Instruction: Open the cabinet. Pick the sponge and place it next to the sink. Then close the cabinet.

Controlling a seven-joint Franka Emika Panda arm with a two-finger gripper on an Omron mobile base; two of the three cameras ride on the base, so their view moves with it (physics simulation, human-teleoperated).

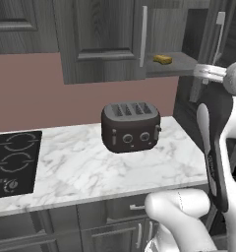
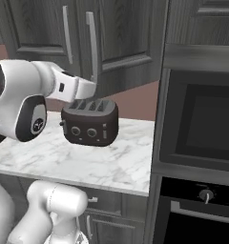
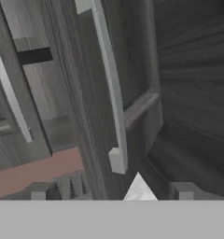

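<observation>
The cabinet was the biggest thing: dark grey wood-grain wall unit above the counter, w/ panelled doors and long vertical silver bar handles. In left base view its right-hand door stood swung out, edge-on to the cam, leaving the compartment open; the left door was shut, handle at its right edge. To the right of the cabinet, seen in right base view, a built-in oven w/ dark glass sat in a tall column, a knob panel below it.

The counter was white marble w/ grey veins, pink backsplash behind. A black cooktop was set into its left end. Drawers w/ short horizontal handles ran under the counter front.

The toaster, dark 4-slot w/ two knobs on the front, stood upright on the counter, roughly below the cabinet and well apart from the cooktop.

The pincer was up by the open door's bar handle: in hand view the handle ran down the middle, its lower end just above the gap between the two grey tips. Fingers stood wide apart, nothing between them, not touching the handle as far as visible.

The sponge, small yellowish block, lay flat on the open cabinet's bottom shelf, near the front left, just right of the shut door's handle.
</observation>
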